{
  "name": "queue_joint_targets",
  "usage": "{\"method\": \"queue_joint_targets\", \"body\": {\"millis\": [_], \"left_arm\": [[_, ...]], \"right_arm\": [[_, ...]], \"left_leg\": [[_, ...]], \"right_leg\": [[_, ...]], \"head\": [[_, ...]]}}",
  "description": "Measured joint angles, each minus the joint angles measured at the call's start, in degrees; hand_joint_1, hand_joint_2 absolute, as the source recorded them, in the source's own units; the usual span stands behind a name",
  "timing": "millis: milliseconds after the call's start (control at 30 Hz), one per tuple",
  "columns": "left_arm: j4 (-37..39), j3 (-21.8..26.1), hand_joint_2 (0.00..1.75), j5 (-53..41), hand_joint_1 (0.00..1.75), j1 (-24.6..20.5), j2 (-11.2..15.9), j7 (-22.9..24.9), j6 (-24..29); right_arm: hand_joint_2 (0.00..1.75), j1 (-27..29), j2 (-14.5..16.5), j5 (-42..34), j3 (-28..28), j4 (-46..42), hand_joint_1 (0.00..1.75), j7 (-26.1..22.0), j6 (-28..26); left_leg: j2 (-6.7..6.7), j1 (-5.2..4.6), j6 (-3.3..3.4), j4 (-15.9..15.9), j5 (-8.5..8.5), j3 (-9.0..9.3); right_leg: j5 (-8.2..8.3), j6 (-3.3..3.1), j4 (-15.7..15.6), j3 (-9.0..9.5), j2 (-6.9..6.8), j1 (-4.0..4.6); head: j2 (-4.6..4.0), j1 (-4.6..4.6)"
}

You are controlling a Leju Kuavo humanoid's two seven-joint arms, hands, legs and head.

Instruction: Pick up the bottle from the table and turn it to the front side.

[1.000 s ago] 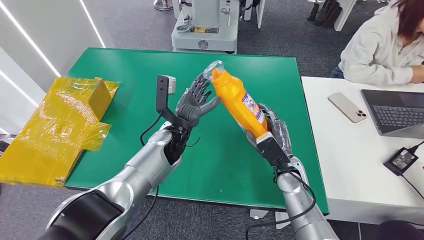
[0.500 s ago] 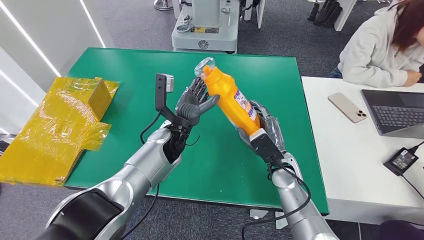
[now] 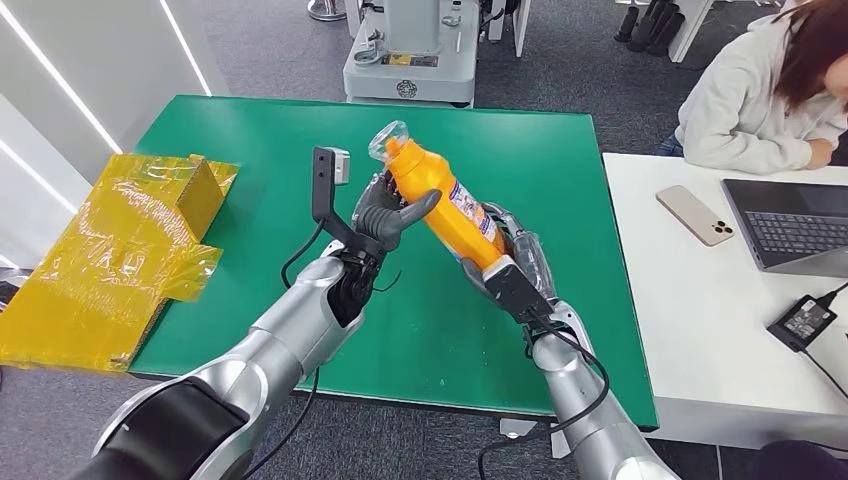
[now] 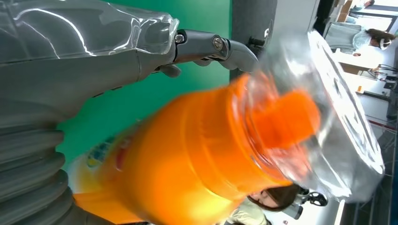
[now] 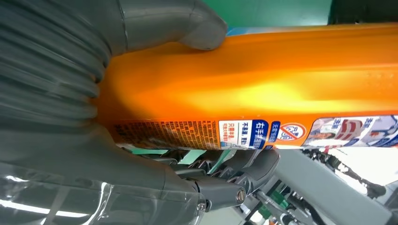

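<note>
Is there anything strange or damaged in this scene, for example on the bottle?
No damage or spill shows. The orange bottle is tilted above the green table, gripped by the right hand. Its spout sits under a clear plastic cap.

One orange bottle, one green table, one white table beside it. Two robot hands – left hand, right hand. One yellow wrapped box, one phone, one laptop, one power adapter – and one seated person.
</note>
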Motion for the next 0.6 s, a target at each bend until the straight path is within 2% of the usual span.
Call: {"method": "queue_joint_targets", "body": {"millis": [133, 200, 300, 333, 400, 533, 600], "left_arm": [[0.00, 0.00, 1.75, 0.11, 1.75, -0.27, -0.35, 0.00, -0.27], [0.01, 0.00, 1.75, 0.20, 1.67, -0.30, -0.45, 0.03, -0.50], [0.01, 0.00, 1.75, 0.68, 1.40, -0.34, -0.64, 0.24, -0.95], [0.01, 0.00, 1.75, 1.06, 1.38, -0.36, -0.71, 0.38, -1.22], [0.01, 0.01, 1.75, 1.82, 1.44, -0.38, -0.79, 0.60, -1.67], [0.00, 0.04, 1.75, 2.49, 1.75, -0.39, -0.81, 0.68, -2.01], [0.01, 0.08, 1.75, 2.83, 1.75, -0.39, -0.80, 0.78, -2.31]], "right_arm": [[1.75, -0.20, 0.07, 0.51, 0.31, 0.90, 1.75, -0.18, -0.40], [1.75, -0.32, 0.08, 0.67, 0.32, 1.22, 1.75, -0.18, -0.67], [1.75, -0.38, 0.08, 0.71, 0.32, 1.61, 1.75, -0.18, -0.79], [1.75, -0.39, 0.08, 0.71, 0.31, 1.73, 1.75, -0.20, -0.82], [1.75, -0.39, 0.08, 0.73, 0.30, 1.90, 1.75, -0.26, -0.90], [1.75, -0.39, 0.08, 0.79, 0.32, 2.05, 1.75, -0.34, -0.98], [1.75, -0.40, 0.08, 0.81, 0.32, 2.08, 1.75, -0.37, -1.13]], "left_leg": [[0.00, 0.00, 0.00, 0.00, 0.00, 0.00], [0.00, 0.00, 0.00, 0.01, 0.00, 0.00], [0.00, 0.00, 0.00, 0.01, 0.00, 0.00], [0.00, 0.00, 0.00, 0.01, 0.00, 0.00], [0.01, 0.00, 0.00, 0.01, 0.00, 0.00], [0.01, 0.00, 0.00, 0.01, 0.00, 0.00], [0.01, 0.00, 0.00, 0.01, 0.00, 0.00]], "right_leg": [[0.00, 0.00, 0.00, 0.00, 0.00, 0.00], [0.00, 0.00, 0.00, 0.00, 0.00, 0.00], [0.00, 0.00, 0.00, 0.00, 0.00, 0.00], [0.00, 0.00, 0.00, 0.00, 0.00, 0.00], [0.00, 0.00, 0.00, -0.01, 0.01, 0.00], [0.00, 0.00, 0.00, -0.01, 0.01, 0.00], [0.00, 0.00, 0.00, -0.02, 0.01, 0.00]], "head": [[0.00, 0.00], [0.00, 0.00], [0.00, 0.00], [0.00, 0.00], [0.00, 0.00], [0.00, 0.00], [0.00, 0.00]]}}
